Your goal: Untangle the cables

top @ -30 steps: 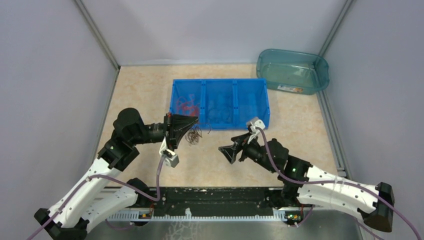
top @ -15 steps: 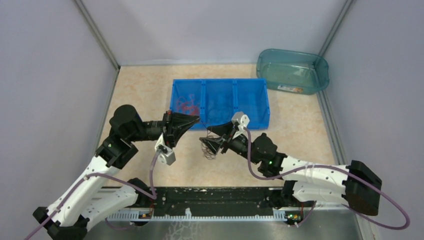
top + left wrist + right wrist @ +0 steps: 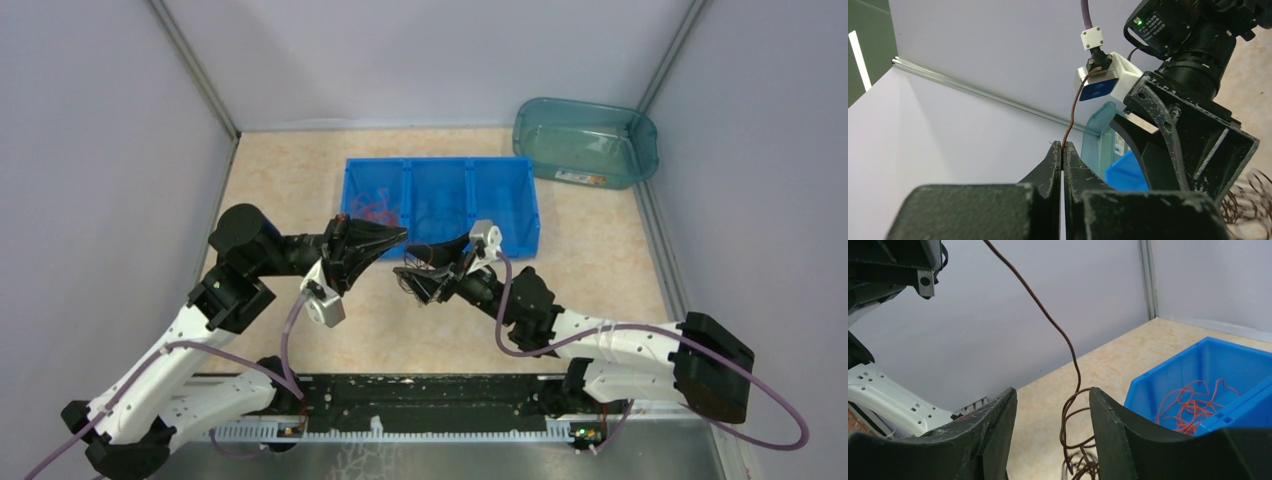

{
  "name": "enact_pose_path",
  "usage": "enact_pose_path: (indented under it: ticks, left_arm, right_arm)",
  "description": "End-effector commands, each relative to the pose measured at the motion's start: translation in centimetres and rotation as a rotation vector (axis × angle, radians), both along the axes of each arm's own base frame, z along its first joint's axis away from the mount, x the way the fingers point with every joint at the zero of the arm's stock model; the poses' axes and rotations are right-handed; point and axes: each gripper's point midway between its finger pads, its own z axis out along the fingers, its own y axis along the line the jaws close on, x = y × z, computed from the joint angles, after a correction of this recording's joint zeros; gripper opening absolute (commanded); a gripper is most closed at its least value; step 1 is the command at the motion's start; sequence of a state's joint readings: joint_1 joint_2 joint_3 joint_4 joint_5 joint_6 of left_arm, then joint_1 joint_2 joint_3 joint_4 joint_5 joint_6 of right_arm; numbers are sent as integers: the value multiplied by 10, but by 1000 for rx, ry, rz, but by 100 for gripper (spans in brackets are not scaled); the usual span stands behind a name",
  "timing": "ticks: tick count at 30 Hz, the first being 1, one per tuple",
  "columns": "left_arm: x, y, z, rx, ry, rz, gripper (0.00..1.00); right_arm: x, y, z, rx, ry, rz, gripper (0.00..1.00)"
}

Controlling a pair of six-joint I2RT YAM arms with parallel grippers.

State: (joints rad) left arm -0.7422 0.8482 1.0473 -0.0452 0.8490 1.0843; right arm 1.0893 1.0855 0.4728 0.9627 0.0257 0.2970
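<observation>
The cables left outside the bin are a small dark brown tangle (image 3: 424,268) hanging between my two grippers. My left gripper (image 3: 401,237) is shut on one thin dark strand (image 3: 1071,112) that rises from its tips (image 3: 1063,146). In the right wrist view this strand (image 3: 1071,352) runs down between the part-open jaws of my right gripper (image 3: 1053,392) to the tangle (image 3: 1081,464) below them. My right gripper (image 3: 410,280) sits just right of and below the left one. Orange-red cables (image 3: 373,208) lie in the left compartment of the blue bin (image 3: 531,215).
The blue bin has three compartments, and faint blue wires (image 3: 437,218) lie in the middle one. A teal tub (image 3: 640,135) stands at the back right. Grey walls close in the left, right and back. The beige tabletop (image 3: 280,190) lies left of the bin.
My right gripper has swung left and up to meet the left gripper. The dark tangle, first hanging under the left gripper, now hangs at the right gripper's open jaws. The left gripper has shifted slightly right.
</observation>
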Motion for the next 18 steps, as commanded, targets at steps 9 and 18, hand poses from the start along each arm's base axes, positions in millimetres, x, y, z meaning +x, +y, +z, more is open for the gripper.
enact_pose_path:
  ticks: [9, 18]
  left_arm:
    - [-18, -13, 26, -53, 10, -44, 0]
    - [-23, -21, 28, -48, 61, -51, 0]
  right_arm:
    - [2, 0, 35, 84, -54, 8, 43]
    - [8, -20, 51, 114, -38, -32, 40]
